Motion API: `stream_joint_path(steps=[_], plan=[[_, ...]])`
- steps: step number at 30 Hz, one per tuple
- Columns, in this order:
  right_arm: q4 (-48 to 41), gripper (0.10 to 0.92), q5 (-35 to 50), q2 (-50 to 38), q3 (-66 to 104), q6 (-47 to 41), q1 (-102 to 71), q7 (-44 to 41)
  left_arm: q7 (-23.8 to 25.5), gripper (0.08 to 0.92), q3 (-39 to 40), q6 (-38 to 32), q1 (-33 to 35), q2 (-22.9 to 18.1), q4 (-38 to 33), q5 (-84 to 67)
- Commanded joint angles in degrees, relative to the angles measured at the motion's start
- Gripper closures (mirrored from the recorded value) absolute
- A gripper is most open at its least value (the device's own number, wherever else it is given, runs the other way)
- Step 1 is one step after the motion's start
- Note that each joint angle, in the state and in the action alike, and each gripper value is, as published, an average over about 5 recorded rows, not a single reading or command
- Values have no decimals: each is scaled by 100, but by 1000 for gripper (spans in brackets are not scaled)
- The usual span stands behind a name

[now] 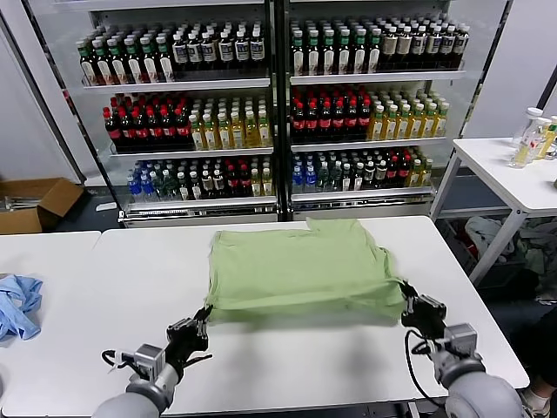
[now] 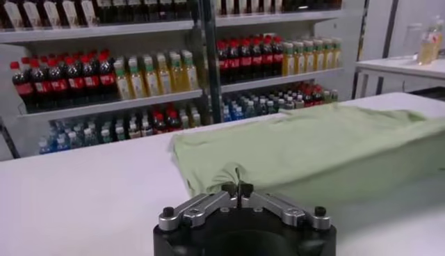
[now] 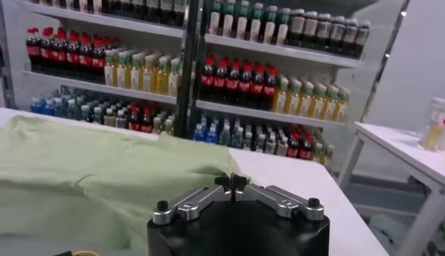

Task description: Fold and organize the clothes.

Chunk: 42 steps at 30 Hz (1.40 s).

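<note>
A plain light green shirt (image 1: 300,266) lies on the white table (image 1: 278,366), its near edge lifted off the surface. My left gripper (image 1: 204,315) is shut on the shirt's near left corner; in the left wrist view the gripper (image 2: 236,188) pinches a fold of the shirt (image 2: 313,149). My right gripper (image 1: 406,294) is shut on the near right corner; in the right wrist view the gripper (image 3: 231,182) holds the edge of the shirt (image 3: 97,174). No collared printed shirt shows.
A blue cloth (image 1: 19,305) lies at the left edge on the neighbouring table. Drink coolers (image 1: 278,96) full of bottles stand behind the table. A second white table (image 1: 513,174) with bottles stands at the right. A cardboard box (image 1: 30,202) sits on the floor at the left.
</note>
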Motion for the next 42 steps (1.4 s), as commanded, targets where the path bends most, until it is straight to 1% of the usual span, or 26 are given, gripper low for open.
stream_joint_path(steps=[1, 8, 12, 14, 16, 22, 27, 33, 35, 38, 40, 42], plan=[[-959, 919, -325, -68, -803, 23, 1241, -85, -33, 917, 235, -14, -728, 82, 677, -50], [-1266, 919, -639, 131, -1047, 43, 1488, -161, -66, 917, 499, -15, -1005, 3, 1089, 156], [-1232, 918, -731, 209, -1083, -200, 1455, -185, -64, 916, 603, -23, -1099, -39, 1278, 260], [-1164, 898, -750, 233, -1055, -259, 1350, -208, -62, 904, 619, -32, -1133, -67, 1319, 284], [-1070, 853, -750, 261, -972, -253, 1168, -217, -59, 876, 608, -48, -1126, -89, 1295, 285], [-756, 680, -741, 337, -541, -306, 460, -225, -59, 710, 486, -170, -888, -128, 1012, 339], [-566, 542, -697, 342, -99, -502, 6, -238, -104, 563, 345, -204, -531, -198, 770, 453], [-655, 369, -127, 332, 208, -866, -139, -128, -214, 398, 258, -173, -219, -285, 814, 525], [-722, 308, 113, 344, 204, -1002, -94, -100, -269, 346, 264, -151, -222, -309, 897, 517], [-837, 254, 394, 384, 127, -1097, -14, -61, -386, 262, 308, -70, -337, -359, 1005, 503], [-894, 230, 550, 412, 72, -1101, 21, -33, -448, 244, 348, -8, -453, -393, 1060, 490], [-917, 220, 663, 432, 36, -1098, 38, -14, -474, 267, 382, 18, -543, -410, 1092, 478]])
